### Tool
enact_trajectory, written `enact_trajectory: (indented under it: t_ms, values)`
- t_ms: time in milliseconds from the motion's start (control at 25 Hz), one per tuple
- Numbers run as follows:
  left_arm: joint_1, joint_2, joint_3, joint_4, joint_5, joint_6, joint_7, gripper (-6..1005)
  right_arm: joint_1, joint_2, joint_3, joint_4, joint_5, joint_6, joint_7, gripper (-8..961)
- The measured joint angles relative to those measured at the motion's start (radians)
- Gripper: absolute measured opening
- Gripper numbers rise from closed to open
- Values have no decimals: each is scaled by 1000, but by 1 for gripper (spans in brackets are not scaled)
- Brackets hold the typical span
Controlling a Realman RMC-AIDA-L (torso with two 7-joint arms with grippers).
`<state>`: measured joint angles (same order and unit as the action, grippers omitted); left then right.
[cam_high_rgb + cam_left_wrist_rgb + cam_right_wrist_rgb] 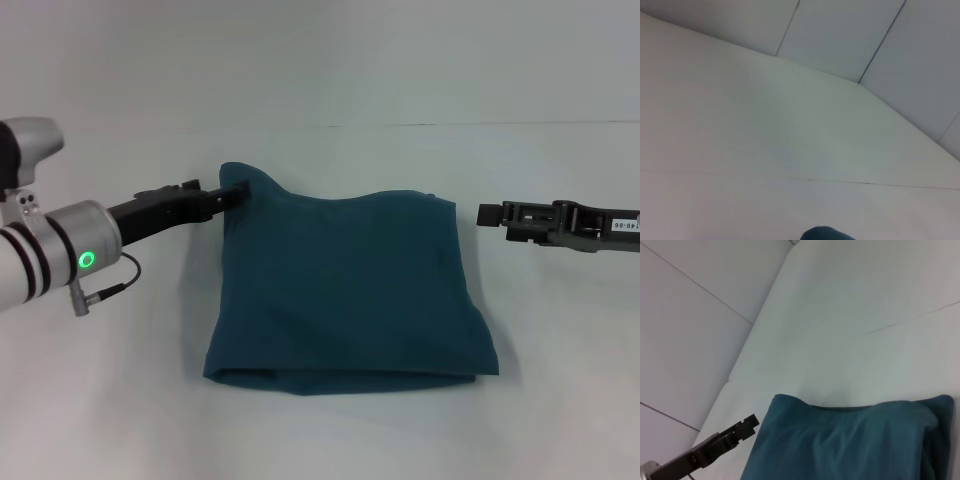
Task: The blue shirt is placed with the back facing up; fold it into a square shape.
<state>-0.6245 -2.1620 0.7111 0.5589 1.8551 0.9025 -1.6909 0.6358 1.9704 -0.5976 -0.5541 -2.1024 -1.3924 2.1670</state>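
Teal blue shirt [345,290] folded — left gripper [238,194] pinching corner.

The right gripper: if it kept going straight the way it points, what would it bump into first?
Probably the blue shirt. The right gripper points sideways at the shirt's right edge, with bare table between them, though its height is hard to judge.

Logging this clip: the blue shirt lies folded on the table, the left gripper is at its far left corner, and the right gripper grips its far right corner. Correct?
Not quite. In the head view the right gripper hangs beside the blue shirt, clear of its far right corner, touching nothing. The rest stands: the shirt lies folded on the table, with the left gripper at its far left corner.
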Motion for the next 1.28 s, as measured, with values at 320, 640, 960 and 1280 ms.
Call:
enact_trajectory:
  t_ms: [320, 640, 960, 1280]
  values:
    - [-26, -1, 17, -24, 2, -18, 4, 882, -5, 4, 0, 6, -1, 10, 0, 916]
    - [-42, -3, 73, -47, 3, -75, 7, 874, -7, 7, 2, 7, 1, 10, 0, 916]
    - [-37, -2, 87, -48, -2, -130, 27, 675, -11, 11, 4, 7, 3, 12, -5, 915]
    - [-34, -2, 90, -48, 4, -141, 28, 382, -13, 12, 4, 7, 5, 12, -14, 915]
